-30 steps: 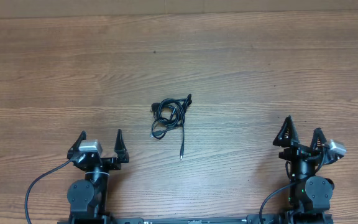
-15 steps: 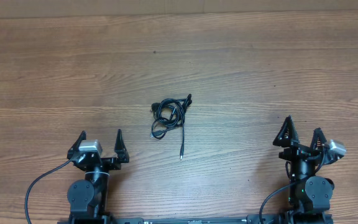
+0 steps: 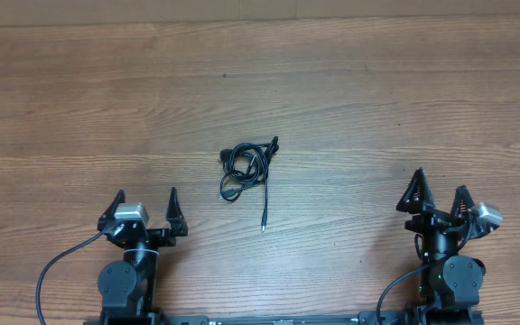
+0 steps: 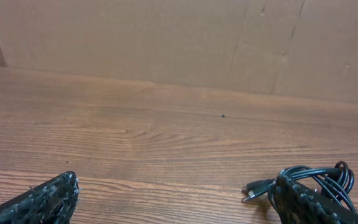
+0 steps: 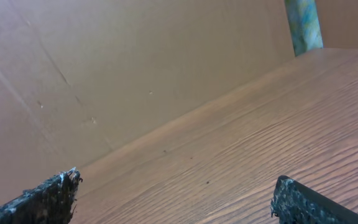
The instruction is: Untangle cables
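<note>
left hand (image 3: pixel 146 200) and right hand (image 3: pixel 439 185): both spread wide, empty. knot of thin black cables (image 3: pixel 246 167) sits on brown wood-grain tabletop (image 3: pixel 377 108), ahead-right of left hand, ahead-left of right hand, well apart from both. Risk: pinching the whole knot likely tightens it or drags it.

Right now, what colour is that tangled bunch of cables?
The cables are black, best seen in the overhead view.

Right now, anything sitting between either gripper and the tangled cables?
Nothing visible. The cables lie alone mid-table. Only bare wooden table separates them from the left gripper and the right gripper, both open and touching nothing.
</note>
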`<action>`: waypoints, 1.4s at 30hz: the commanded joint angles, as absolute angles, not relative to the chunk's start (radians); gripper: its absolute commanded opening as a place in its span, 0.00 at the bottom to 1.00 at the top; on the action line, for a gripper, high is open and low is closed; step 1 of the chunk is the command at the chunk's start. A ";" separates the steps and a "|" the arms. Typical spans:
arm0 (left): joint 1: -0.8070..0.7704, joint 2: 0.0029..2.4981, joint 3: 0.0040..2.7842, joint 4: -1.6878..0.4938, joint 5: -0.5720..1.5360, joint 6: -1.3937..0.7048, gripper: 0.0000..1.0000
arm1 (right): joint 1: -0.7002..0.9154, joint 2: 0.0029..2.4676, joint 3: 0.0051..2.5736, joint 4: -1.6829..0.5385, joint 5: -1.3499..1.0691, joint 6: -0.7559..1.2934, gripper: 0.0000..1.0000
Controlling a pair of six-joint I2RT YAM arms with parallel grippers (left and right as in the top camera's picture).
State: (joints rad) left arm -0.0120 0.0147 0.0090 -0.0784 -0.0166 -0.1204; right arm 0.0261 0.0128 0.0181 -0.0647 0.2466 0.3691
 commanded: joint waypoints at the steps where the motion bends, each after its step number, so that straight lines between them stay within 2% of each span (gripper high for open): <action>1: -0.005 0.006 0.005 -0.076 -0.029 -0.101 1.00 | 0.020 0.003 0.008 -0.060 0.253 0.365 1.00; 42: -0.006 0.006 0.014 -0.081 0.001 -0.112 1.00 | 0.020 0.003 0.008 -0.060 0.253 0.365 1.00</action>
State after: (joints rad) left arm -0.0120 0.0151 0.0090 -0.0765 -0.0151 -0.1207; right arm 0.0257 0.0128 0.0181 -0.0643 0.2470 0.3691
